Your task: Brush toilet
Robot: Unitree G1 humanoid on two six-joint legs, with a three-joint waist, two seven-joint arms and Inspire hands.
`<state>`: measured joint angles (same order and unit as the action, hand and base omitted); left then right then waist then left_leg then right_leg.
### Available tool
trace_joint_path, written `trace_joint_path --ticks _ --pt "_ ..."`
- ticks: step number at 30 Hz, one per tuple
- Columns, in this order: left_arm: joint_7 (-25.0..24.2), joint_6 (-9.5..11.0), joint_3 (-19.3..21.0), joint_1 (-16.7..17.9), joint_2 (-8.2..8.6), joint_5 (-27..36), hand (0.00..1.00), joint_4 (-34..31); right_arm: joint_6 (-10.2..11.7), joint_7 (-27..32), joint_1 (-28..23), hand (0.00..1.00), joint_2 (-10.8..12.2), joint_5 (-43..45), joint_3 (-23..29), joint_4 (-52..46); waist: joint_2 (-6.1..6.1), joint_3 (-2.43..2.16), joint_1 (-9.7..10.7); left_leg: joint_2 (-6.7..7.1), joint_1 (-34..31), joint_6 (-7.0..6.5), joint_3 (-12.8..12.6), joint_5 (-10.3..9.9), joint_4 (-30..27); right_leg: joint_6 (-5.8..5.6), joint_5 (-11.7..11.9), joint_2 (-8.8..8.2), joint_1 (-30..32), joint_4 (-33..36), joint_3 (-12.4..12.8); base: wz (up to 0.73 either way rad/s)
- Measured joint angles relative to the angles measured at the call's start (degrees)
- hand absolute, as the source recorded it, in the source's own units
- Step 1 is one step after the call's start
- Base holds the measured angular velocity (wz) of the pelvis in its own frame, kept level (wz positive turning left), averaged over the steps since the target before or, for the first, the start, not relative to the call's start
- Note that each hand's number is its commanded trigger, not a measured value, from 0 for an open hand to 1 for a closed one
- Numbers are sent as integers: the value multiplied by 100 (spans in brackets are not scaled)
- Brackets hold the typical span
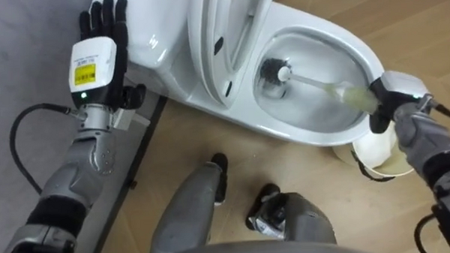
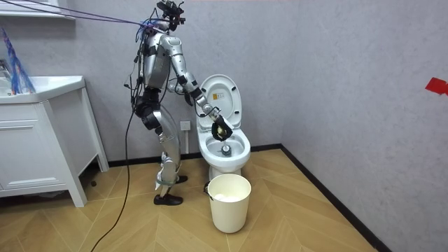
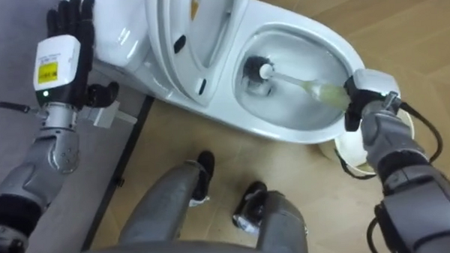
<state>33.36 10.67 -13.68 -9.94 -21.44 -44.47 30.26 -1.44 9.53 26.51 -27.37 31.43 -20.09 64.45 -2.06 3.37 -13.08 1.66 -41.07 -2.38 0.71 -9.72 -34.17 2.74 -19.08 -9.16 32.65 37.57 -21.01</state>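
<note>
A white toilet (image 1: pixel 315 131) stands before me with its seat and lid (image 1: pixel 222 36) raised. My right hand (image 1: pixel 385 98) is shut on the pale handle of a toilet brush (image 1: pixel 336 89) at the bowl's near right rim. The brush's dark head (image 1: pixel 274 72) sits down in the bowl by the drain. My left hand (image 1: pixel 101 29) is held up with straight fingers beside the cistern (image 1: pixel 151 39), touching nothing. In the room view I stand facing the toilet (image 2: pixel 224 150), bent slightly toward it, right hand (image 2: pixel 221 129) over the bowl.
A white bucket (image 2: pixel 229 201) stands on the wood floor to my right of the toilet, its rim (image 1: pixel 376 162) showing under my right forearm. A grey wall is behind the toilet. A white cabinet (image 2: pixel 38 140) stands at the room view's left.
</note>
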Motion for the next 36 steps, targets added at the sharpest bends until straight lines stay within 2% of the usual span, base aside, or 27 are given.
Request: trace_joint_path --ticks 3,4,5,10,12,17,19,24,28,30,32,33,36 --pt "91 -92 -19 -75 0 -4 0 -12 -117 24 159 100 -18 -484 -1 6 36 26 -15 -11 -133 -3 -23 2 -87 15 -3 -6 171 130 58 -6" --pt "111 -165 -56 -95 -1 3 0 -13 -119 61 180 100 -30 -677 0 7 81 57 -17 -28 -149 -4 -30 3 -106 27 4 3 181 134 58 -8" --pt "128 -195 -64 -98 -3 13 0 -15 -120 78 183 100 -33 -811 0 8 93 64 -20 -39 -157 -4 -42 3 -111 33 8 8 194 135 65 -12" --pt "271 -427 -135 -76 -20 305 0 -110 -249 240 190 100 -49 -2499 4 29 101 79 -47 -67 -255 -5 -247 10 -107 77 -11 -36 470 328 260 -15" --pt "289 -436 -133 -73 -26 389 0 -111 -249 308 190 100 -52 -2945 14 50 103 78 -16 -65 -266 0 -260 36 -71 85 -15 -45 501 334 267 0" --pt "390 -460 -130 -57 -50 382 0 -108 -249 367 296 100 -168 -3126 169 51 96 81 117 -5 -337 -11 -272 111 -71 94 -40 -134 617 443 262 8" --pt "399 -513 -124 -30 -56 383 0 -104 -248 367 371 100 -196 -2914 122 51 97 80 137 -2 -334 -21 -296 117 -72 93 -41 -140 633 448 287 -5" --pt "351 -557 -150 -42 -73 376 0 -58 -241 338 484 100 -239 -1764 90 17 98 79 179 14 -334 -31 -304 120 -137 84 -48 -183 628 513 271 1" --pt "331 -597 -217 -103 -115 394 0 -29 -243 276 465 100 -255 -1044 -273 -282 114 70 169 -15 -336 -44 -305 108 -175 91 -32 -155 620 510 270 -3" --pt "256 -584 -221 -153 -140 379 0 -10 -246 211 382 100 -237 -276 -581 -562 132 61 114 -42 -336 -46 -303 104 -166 98 -16 -123 605 482 260 -3" --pt "187 -565 -276 -232 -142 392 0 27 -339 173 323 100 -239 231 -748 -683 173 56 7 -75 -331 -42 -296 102 -188 104 5 -77 581 436 247 -2" --pt "144 -559 -349 -271 -146 390 0 104 -427 164 293 100 -236 560 -857 -772 236 51 -39 -109 -321 -35 -280 97 -205 111 37 -35 532 363 215 -5" --pt "139 -524 -441 -270 -170 396 0 189 -597 169 96 100 -276 1223 -1024 -1203 336 -9 -100 -129 -318 -15 -244 76 -204 114 47 8 488 289 188 -1"
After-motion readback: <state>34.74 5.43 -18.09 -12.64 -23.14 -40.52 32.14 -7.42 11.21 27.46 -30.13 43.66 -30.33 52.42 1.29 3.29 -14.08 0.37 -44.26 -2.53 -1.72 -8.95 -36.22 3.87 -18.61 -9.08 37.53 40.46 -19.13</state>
